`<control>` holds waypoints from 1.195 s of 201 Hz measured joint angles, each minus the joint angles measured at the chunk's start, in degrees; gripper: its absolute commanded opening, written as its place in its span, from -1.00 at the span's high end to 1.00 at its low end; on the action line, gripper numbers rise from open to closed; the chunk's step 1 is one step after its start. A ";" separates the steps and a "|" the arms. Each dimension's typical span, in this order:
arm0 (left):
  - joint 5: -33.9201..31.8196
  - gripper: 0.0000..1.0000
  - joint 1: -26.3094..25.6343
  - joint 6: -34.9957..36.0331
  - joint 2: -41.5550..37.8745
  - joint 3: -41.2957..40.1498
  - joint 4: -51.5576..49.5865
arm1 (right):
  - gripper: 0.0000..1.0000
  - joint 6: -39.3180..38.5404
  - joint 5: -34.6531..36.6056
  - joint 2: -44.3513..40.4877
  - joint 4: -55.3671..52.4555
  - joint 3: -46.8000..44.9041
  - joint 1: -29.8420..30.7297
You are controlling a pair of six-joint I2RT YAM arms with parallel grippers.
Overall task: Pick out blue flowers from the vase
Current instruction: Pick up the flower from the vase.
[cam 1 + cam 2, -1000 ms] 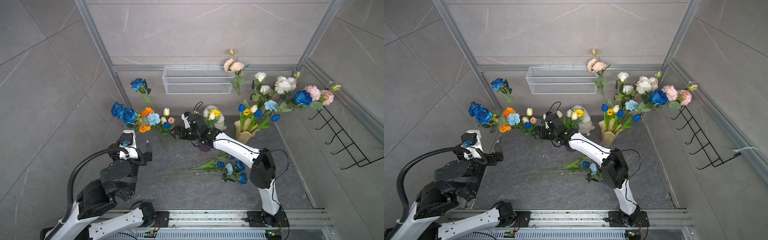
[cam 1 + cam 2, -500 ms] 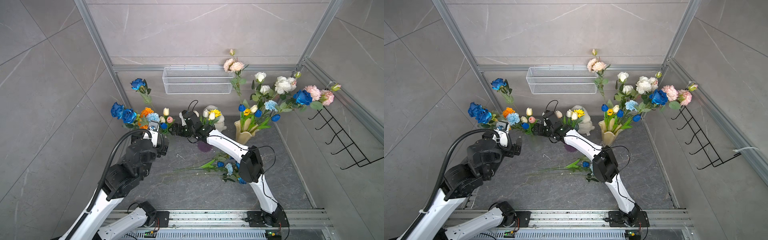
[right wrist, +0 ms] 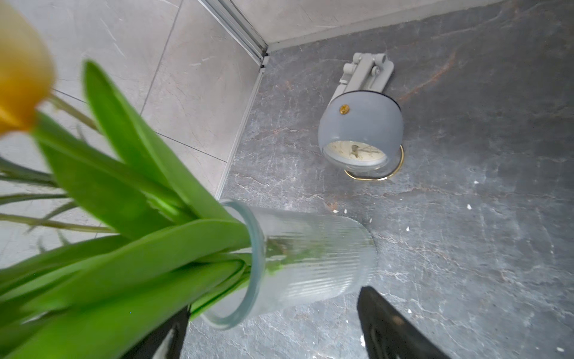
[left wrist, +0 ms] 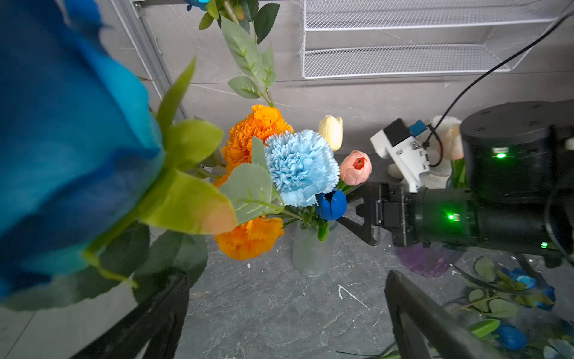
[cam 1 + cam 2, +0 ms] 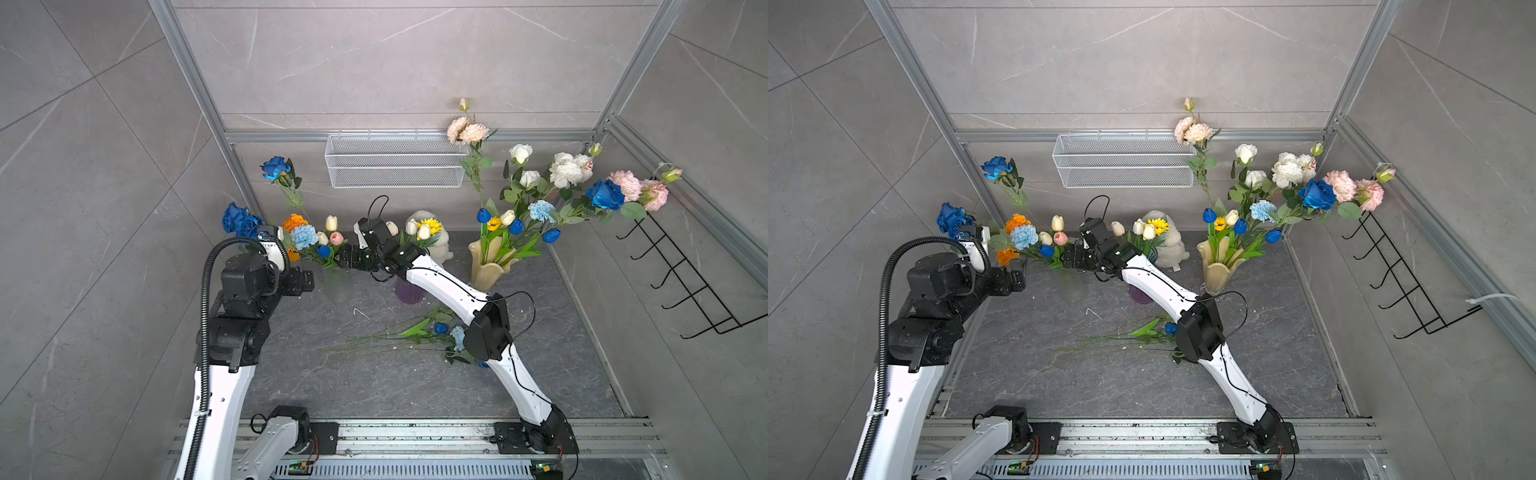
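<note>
A clear ribbed glass vase [image 5: 337, 286] [image 4: 310, 251] holds a pale blue carnation [image 4: 299, 167], a dark blue tulip [image 4: 331, 205] and blue roses [image 5: 239, 219] among orange marigolds. My left gripper [image 5: 309, 278] [image 4: 285, 310] is open just left of this vase, with bare table between its fingers. One blue rose [image 4: 62, 155] fills its wrist view close up. My right gripper [image 5: 343, 257] [image 3: 273, 329] is open at the vase's right side, the vase rim [image 3: 248, 264] just ahead of its fingers. More blue flowers [image 5: 451, 332] lie on the table.
A yellow vase [image 5: 490, 266] at the right holds a blue rose [image 5: 605, 194], blue tulips and white and pink flowers. A purple vase [image 5: 409, 291] stands under my right forearm. Wire basket [image 5: 395, 160] on the back wall, hook rack [image 5: 685, 266] right, small clock [image 3: 360, 130] behind.
My left arm has swung in from the front left up to the clear vase and its jaws have spread a little wider. The right gripper has shifted only a little beside the same vase.
</note>
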 measured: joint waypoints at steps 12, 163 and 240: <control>0.96 -0.99 0.46 -0.50 -0.31 -0.17 0.02 | -0.71 -0.17 0.24 1.14 -1.33 1.64 0.00; 13.20 -1.00 13.25 -10.78 3.48 -2.56 12.07 | -0.70 -2.60 1.77 4.92 -7.85 8.94 0.00; 10.86 -0.99 13.25 -10.93 4.02 0.13 13.22 | -0.70 -2.62 1.90 6.25 -8.02 10.73 0.00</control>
